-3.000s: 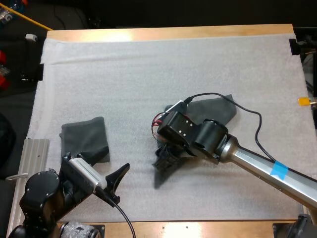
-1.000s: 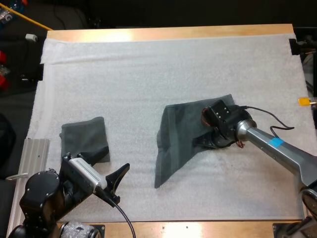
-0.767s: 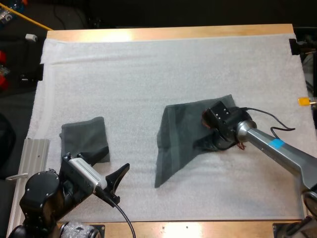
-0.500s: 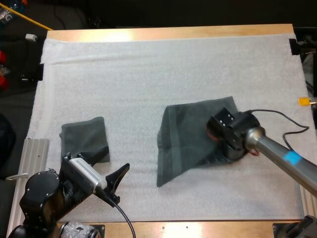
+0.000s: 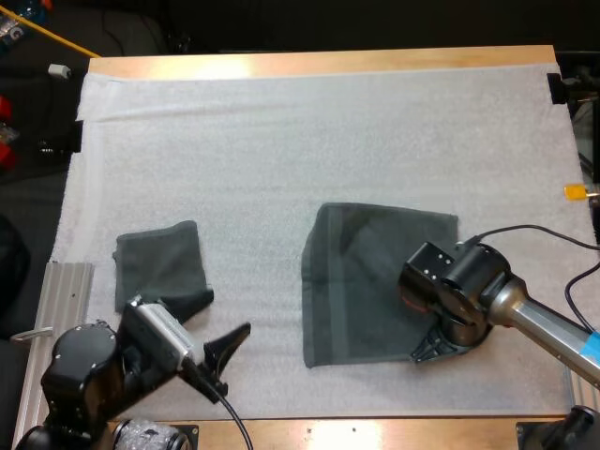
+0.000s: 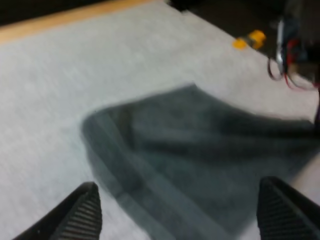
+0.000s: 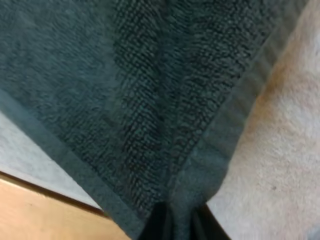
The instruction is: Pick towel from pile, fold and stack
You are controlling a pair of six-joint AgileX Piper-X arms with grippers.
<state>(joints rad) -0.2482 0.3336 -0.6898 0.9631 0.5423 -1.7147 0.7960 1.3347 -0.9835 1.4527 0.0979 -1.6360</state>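
A dark grey-green towel (image 5: 370, 281) lies spread out on the white mat (image 5: 281, 131) with its near right corner held up, a bit to the right of the middle of the table (image 5: 319, 64). It looks almost square, with one straight side facing the near side of the table. The right gripper (image 5: 429, 349) is at the towel's near right corner. In the right wrist view the towel (image 7: 125, 75) is very close, and that gripper's black fingers (image 7: 161, 226) are pinched tight on the hem at the corner, with cloth bunched up between them. Beside that corner you can see the mat (image 7: 280, 150) and a strip of the wooden table (image 7: 30, 210). A second towel, the folded towel (image 5: 159, 267), sits on the left part of the mat, well apart from the spread one. The left gripper (image 5: 225, 361) is just by the folded towel's near edge and points toward the spread towel. In the left wrist view its two fingers (image 6: 82, 212) stand wide apart with nothing between them, so that gripper (image 6: 182, 215) is open and holds nothing. Past them the same view looks across the mat (image 6: 75, 75) at the spread towel (image 6: 200, 150), with the right arm at its far side.
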